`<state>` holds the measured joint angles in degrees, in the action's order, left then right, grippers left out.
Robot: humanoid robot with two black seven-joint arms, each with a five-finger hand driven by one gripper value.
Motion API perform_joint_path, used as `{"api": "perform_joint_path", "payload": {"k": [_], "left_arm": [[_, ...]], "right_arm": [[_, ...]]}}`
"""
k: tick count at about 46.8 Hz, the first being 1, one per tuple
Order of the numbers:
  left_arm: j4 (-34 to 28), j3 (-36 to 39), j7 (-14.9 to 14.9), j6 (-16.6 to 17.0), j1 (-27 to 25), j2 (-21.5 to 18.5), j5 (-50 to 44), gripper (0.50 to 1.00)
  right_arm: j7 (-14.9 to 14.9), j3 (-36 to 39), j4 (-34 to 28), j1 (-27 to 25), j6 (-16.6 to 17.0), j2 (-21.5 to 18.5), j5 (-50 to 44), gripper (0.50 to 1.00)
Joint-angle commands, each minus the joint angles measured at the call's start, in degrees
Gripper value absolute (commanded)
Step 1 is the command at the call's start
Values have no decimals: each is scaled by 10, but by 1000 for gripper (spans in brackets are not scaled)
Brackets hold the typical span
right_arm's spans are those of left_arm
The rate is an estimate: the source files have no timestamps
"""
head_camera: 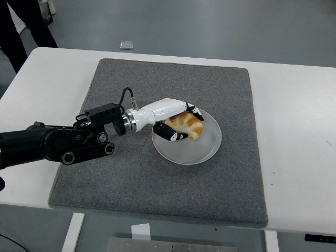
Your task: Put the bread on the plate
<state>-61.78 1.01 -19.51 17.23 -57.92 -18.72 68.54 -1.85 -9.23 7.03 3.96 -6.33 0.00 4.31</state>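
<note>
**Bread being released over the plate by the left hand**

The bread (pixel 186 125), a golden crescent-shaped roll, lies within the rim of the plate (pixel 210 149), over the plate's upper-left part. Whether its underside touches the plate surface or hangs just above it cannot be told from this view. Its long axis runs diagonally, from the plate's upper left toward the plate's centre. The left hand (pixel 177 122), white with dark fingertips, is opening around the bread: fingers curl over the roll's far side and one dark fingertip (pixel 174 136) shows below it, on the side toward the table's near edge. The bread thus sits between the fingers, extending from the palm toward the plate's centre, in line with the forearm. The left arm reaches the plate from the left across the grey mat (pixel 131 178), on which the plate rests; the mat lies on the white table (pixel 299 131). The right hand is out of view, so the left is the only hand at the plate. Judged from this layout, placement is nearly complete; the fingers are already parting, and the remaining move is to draw the hand back leftward along the bread's axis, which risks dragging the roll toward the rim.
</note>
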Motion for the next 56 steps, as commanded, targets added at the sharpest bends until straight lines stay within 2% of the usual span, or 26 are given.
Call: {"api": "perform_joint_path", "payload": {"k": [1,7,14,18,22,31,41,46,56], "left_arm": [[0,0,1,0,0,0,0,846],[0,0,1,0,0,-1,-1,878],[-3,0,1,-1,4,-5,-1,887],[-5,0,1,-1,4,-5,-1,923],[-9,-2,1,-1,3,-7,-3,930],[-23,-39,1,-14,-4,-23,-58,977],[-27,-113,4,-61,-17,-39,-87,984],[-26,-159,6,-94,-28,-48,-111,984],[-9,-190,9,-156,-106,-82,-219,986]], "right_arm": [[0,0,0,0,0,0,0,952],[0,0,0,0,0,0,0,952],[0,0,0,0,0,0,0,952],[0,0,0,0,0,0,0,952],[0,0,0,0,0,0,0,952],[0,0,0,0,0,0,0,952],[0,0,0,0,0,0,0,952],[0,0,0,0,0,0,0,952],[0,0,0,0,0,0,0,952]]}}
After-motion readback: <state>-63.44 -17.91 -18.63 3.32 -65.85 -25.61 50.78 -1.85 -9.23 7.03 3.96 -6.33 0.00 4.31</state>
